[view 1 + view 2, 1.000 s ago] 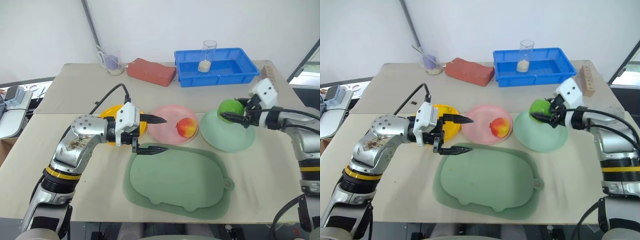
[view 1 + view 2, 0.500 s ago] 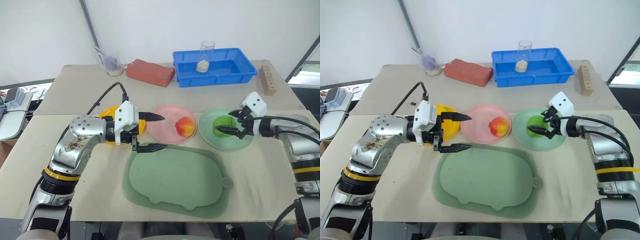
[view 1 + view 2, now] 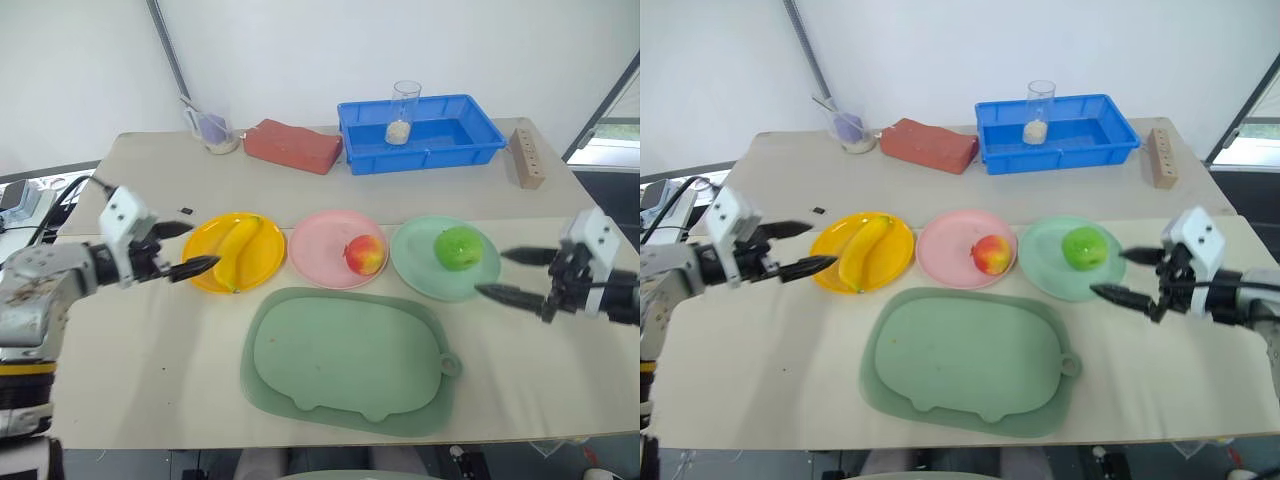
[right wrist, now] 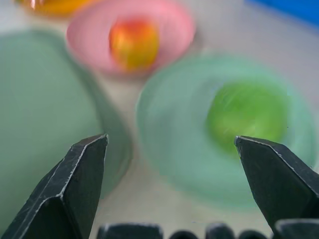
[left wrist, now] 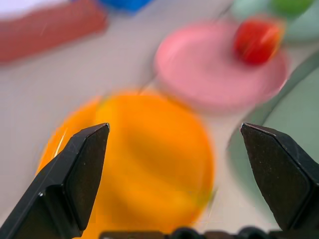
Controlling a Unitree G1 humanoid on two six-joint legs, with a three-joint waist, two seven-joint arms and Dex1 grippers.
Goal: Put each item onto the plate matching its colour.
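- While the banana (image 3: pixel 231 248) lies along the yellow plate (image 3: pixel 262 268), the red-and-yellow apple (image 3: pixel 365 254) sits on the pink plate (image 3: pixel 320 240), toward that plate's right side.
- Beside them, the green apple (image 3: pixel 458 247) rests on the mint green plate (image 3: pixel 420 262), a little right of its middle.
- All three plates stand in a row across the desk (image 3: pixel 130 350), yellow at the left, pink in the middle, mint at the right, each just beside the next.
- Just in front of the row lies a large dull-green tray (image 3: pixel 345 360) with a small handle tab at its right edge; nothing lies on it.
- At the left, the left claw (image 3: pixel 190 248) hangs just left of the yellow plate, its two black fingers spread wide apart with nothing between them and touching neither plate nor banana.
- At the right, the right claw (image 3: pixel 515 275) hangs by the right rim of the mint plate, fingers also spread wide and empty, the upper tip pointing toward the green apple but apart from it.
- From the right wrist view the green apple (image 4: pixel 246 117) shows beyond the tip of the right-hand finger, which overlaps its lower edge in the view.
- Farther back on the desk stand a red brick-shaped block (image 3: pixel 292 146), a blue bin (image 3: pixel 450 135) with a clear glass (image 3: pixel 402 110) in it, a small cup with a purple thing in it (image 3: pixel 210 130) and a wooden block with holes (image 3: pixel 526 157).
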